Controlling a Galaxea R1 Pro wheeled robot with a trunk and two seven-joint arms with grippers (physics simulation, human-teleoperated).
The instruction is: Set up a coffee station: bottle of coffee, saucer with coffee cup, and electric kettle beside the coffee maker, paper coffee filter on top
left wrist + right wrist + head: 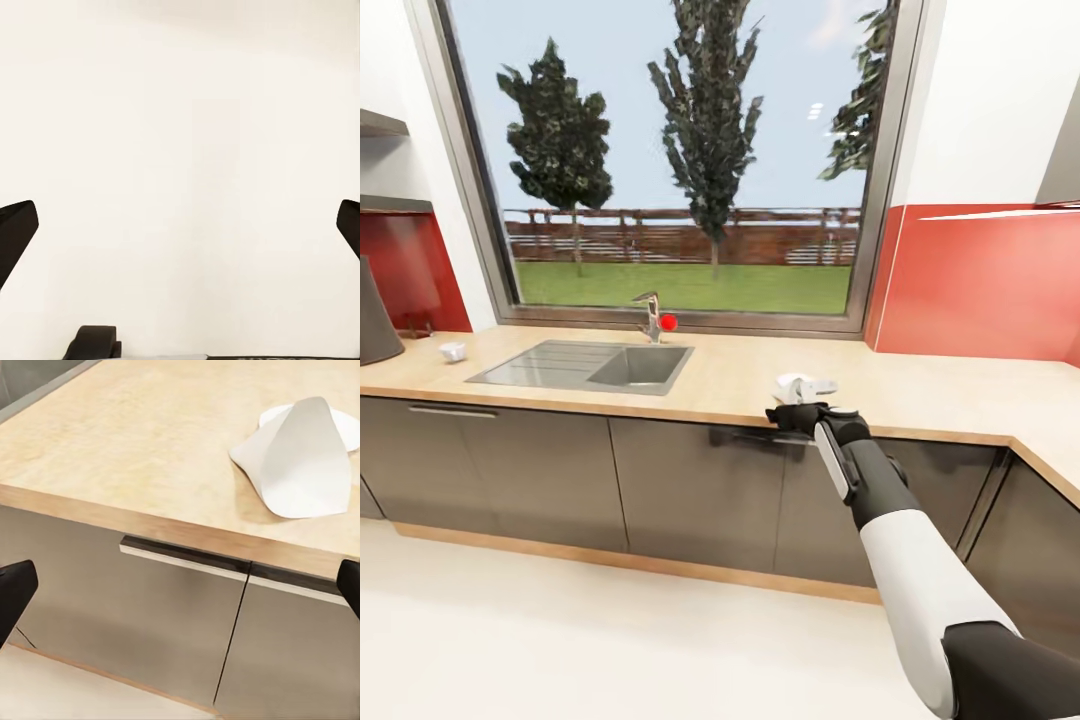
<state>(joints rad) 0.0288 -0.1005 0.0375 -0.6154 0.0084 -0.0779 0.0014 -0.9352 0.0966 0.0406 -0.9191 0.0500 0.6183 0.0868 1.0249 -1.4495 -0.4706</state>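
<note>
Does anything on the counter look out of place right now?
Yes: the paper filter lies loose near the counter's front edge, partly over the saucer, not on a coffee maker. The right claw is open near it.

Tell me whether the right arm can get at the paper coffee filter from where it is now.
Probably yes. The right gripper is open at the kitchen countertop's front edge, and the paper coffee filter lies just beyond it on bare worktop, overlapping another white thing, with nothing between.

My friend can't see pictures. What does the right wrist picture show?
A white paper coffee filter lies on the light wooden kitchen countertop, near its front edge, with another white piece showing behind it. Below are grey cabinet doors, and the open right gripper's dark fingertips frame both sides.
</note>
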